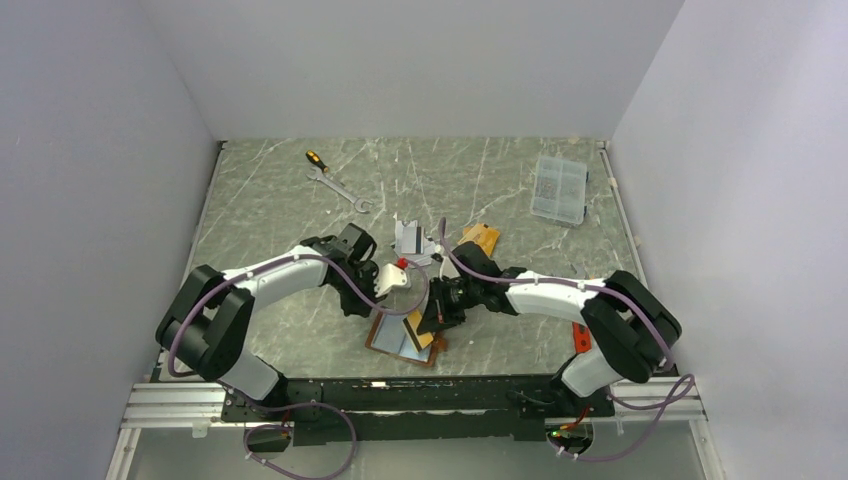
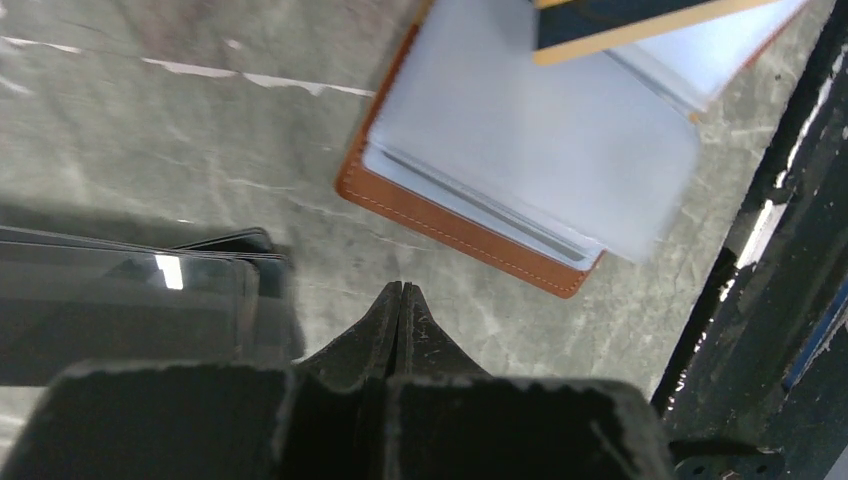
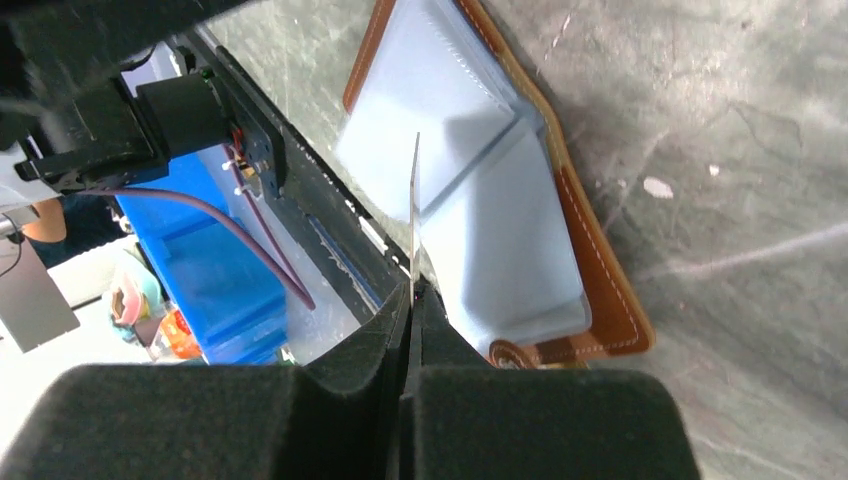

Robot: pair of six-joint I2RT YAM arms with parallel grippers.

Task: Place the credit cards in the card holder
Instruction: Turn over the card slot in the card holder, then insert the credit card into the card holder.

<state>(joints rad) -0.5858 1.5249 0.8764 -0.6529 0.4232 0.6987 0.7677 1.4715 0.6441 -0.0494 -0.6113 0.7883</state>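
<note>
Item, far left: wrench (image 1: 340,187) on the desk (image 1: 260,210), well apart from the work and no part of the task. Item: left gripper (image 2: 400,295), jaws pressed together on nothing, tips close to the desk just beside the leather edge of the card holder; whether they touch the surface cannot be told. Item: card holder (image 2: 455,228), tan leather, lying open near the desk's front edge between the two arms, pale clear sleeves facing up. Item: silver-grey cards (image 1: 410,238), loose on the desk behind the holder, not yet stowed. Item: right gripper (image 3: 411,300), jaws clamped on the held card (image 3: 415,205), gold-orange. The card runs straight out from the tips, appears edge-on in the wrist view, and leans at a slant over the sleeves of the holder's right half. Judged: the right arm is the one placed for insertion. The move turns on lining the card's leading edge up with a sleeve mouth, and which sleeve edge is the open one cannot be told. The left jaws are near enough to pin the holder. Item: gold-orange cards (image 1: 481,238), loose, behind and to the right. Item, far right: clear box (image 1: 560,188), not involved.
</note>
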